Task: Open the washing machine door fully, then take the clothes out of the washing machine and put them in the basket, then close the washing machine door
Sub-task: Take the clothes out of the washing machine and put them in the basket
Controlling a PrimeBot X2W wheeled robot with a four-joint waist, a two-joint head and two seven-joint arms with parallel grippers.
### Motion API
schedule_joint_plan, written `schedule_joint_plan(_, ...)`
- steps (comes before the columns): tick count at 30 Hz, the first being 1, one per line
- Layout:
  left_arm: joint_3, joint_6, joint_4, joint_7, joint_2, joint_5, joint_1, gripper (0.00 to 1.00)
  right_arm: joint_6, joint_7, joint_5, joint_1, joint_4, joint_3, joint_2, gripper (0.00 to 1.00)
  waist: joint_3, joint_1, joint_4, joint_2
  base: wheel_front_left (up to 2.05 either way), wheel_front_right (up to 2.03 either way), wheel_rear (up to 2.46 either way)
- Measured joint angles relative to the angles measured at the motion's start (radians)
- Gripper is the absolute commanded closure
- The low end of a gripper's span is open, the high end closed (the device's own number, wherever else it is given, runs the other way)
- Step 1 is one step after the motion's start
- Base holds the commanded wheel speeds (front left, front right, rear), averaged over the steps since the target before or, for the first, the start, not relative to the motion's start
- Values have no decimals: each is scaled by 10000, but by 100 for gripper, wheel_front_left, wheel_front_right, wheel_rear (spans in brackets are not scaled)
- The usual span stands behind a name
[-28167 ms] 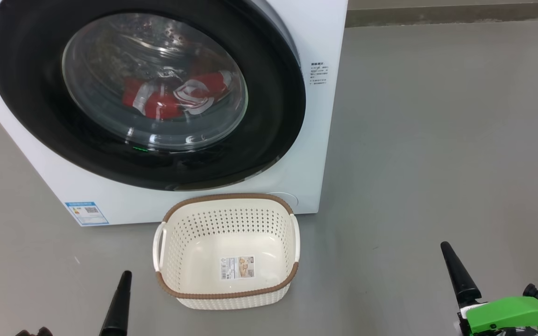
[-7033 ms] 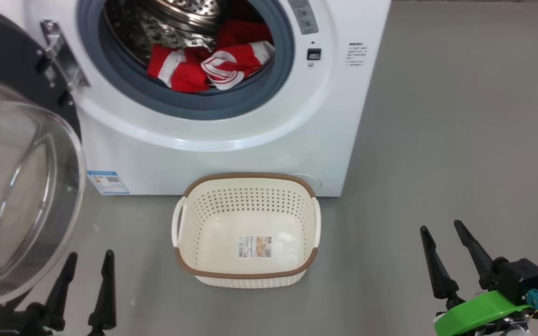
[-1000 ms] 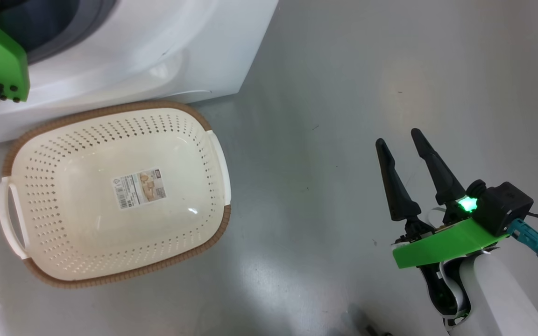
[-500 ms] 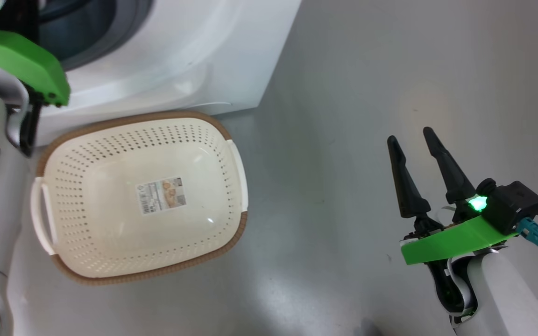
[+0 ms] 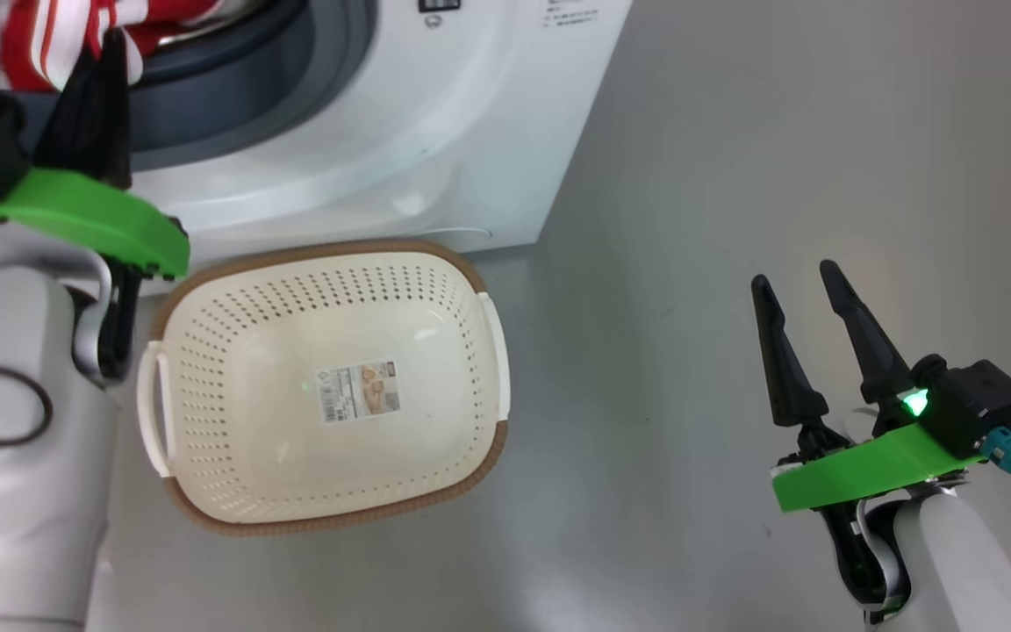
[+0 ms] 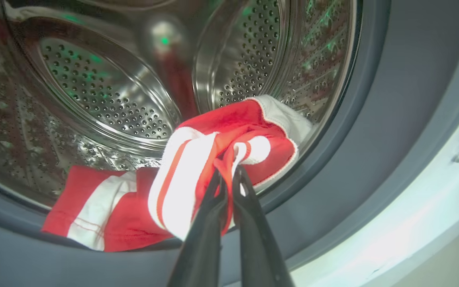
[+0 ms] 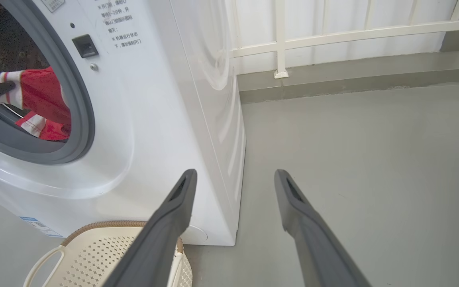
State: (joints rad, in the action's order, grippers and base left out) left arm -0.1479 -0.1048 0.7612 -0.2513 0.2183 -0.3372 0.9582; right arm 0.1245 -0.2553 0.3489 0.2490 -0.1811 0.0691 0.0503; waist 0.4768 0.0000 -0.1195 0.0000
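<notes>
My left gripper (image 6: 229, 172) is shut on a fold of the red and white clothes (image 6: 221, 147), held up at the mouth of the washing machine's steel drum (image 6: 114, 91). A second red piece (image 6: 94, 211) lies on the grey rubber ring below. In the head view the left gripper (image 5: 111, 53) reaches into the washing machine (image 5: 400, 132), red cloth (image 5: 23, 35) at its tips. The cream basket (image 5: 321, 253) stands on the floor in front of the machine. My right gripper (image 5: 793, 274) hovers open over bare floor to the basket's right. The washing machine door is out of view.
The right wrist view shows the right gripper (image 7: 234, 173) open beside the machine's white front corner (image 7: 213, 119), the basket's rim (image 7: 106, 227) below it and grey floor (image 7: 373, 159) to the right. A white railing (image 7: 281, 44) and wall stand behind.
The head camera has swung, so the basket and machine sit further right in the picture, and the drum mouth, red cloth and left fingers have come into it. The right gripper stays open.
</notes>
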Motion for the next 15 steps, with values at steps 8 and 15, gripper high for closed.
schedule_joint_plan(8,1154,-29,-1889,-25,-587,579,-1355,100,0,0,-104,-330,-65,-176,-2,0,-491,0,335,0,0,0,0)
schedule_joint_plan(15,1887,-184,-3603,-27,-1030,932,-2245,100,0,0,-196,-415,-58,-299,-2,0,-691,0,606,0,0,0,0)
